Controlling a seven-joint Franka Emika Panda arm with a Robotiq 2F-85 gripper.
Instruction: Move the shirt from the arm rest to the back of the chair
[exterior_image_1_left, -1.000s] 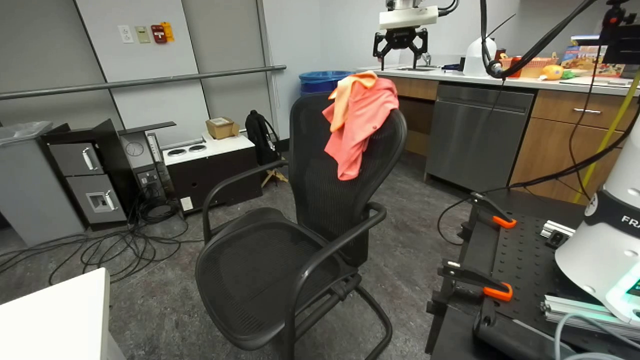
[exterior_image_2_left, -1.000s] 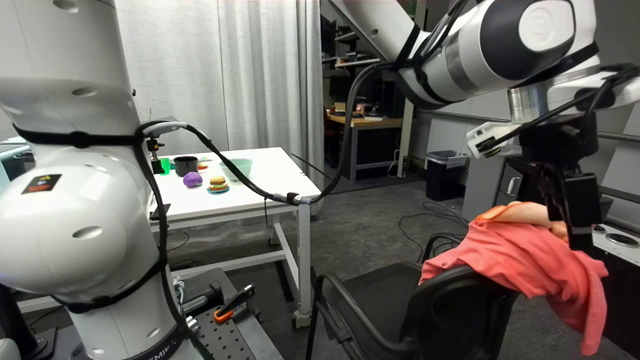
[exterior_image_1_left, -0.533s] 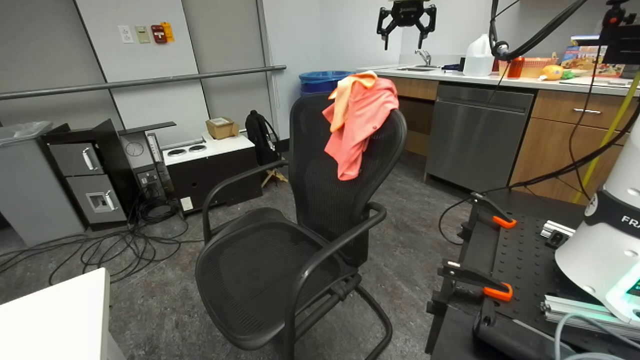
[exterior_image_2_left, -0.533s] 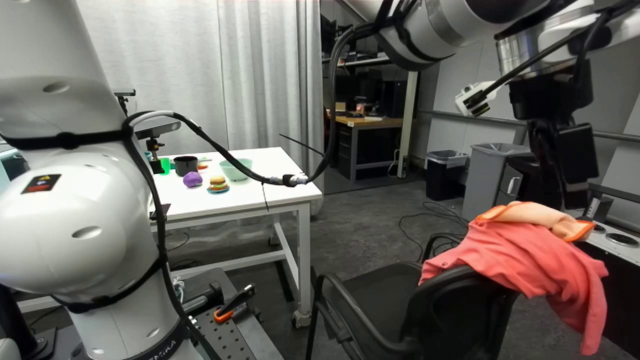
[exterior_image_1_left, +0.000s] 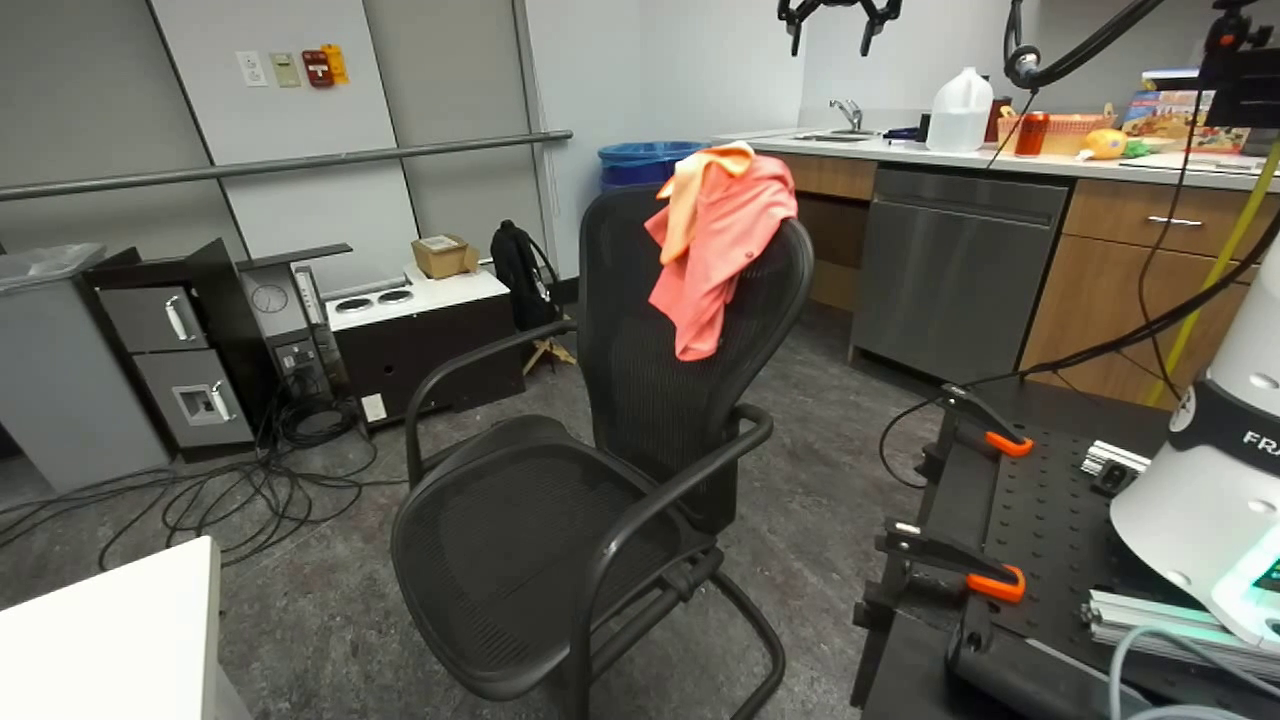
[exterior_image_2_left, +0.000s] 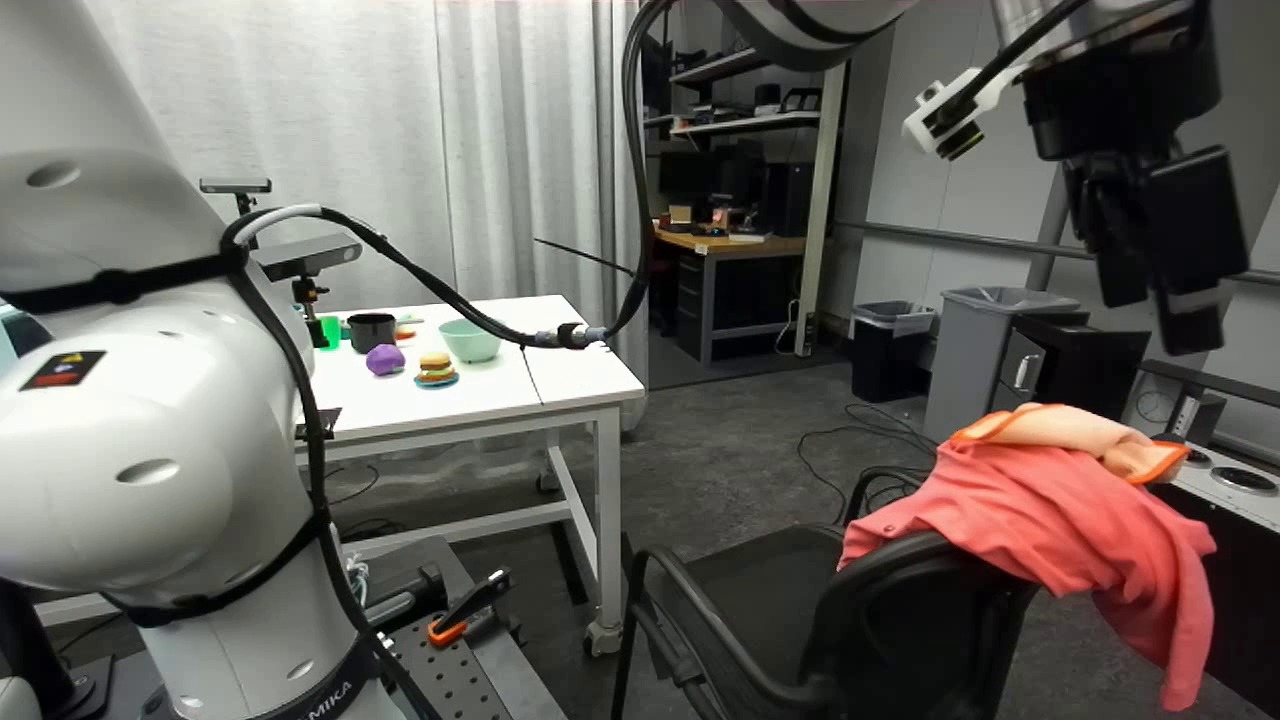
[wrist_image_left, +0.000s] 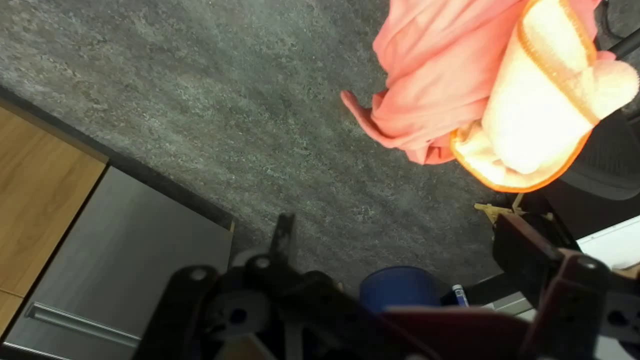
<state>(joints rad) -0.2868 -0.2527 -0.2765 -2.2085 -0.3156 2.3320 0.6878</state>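
See coral shirt (exterior_image_1_left: 722, 250) draped over chair back (exterior_image_1_left: 662, 400) | see peach, orange-edged fabric (exterior_image_2_left: 1065, 430) on top | see gripper (exterior_image_1_left: 831, 46) higher up, clear of shirt, with jaws standing apart

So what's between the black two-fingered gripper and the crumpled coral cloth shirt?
Open air beneath the gripper in both exterior views; peach orange-edged fabric lies on top of the shirt.

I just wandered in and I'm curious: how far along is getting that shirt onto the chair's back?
Done: the coral shirt hangs over the chair back. In hand: nothing; the open fingers are clear of the shirt. Left: probably nothing, unless its bunched folds need straightening.
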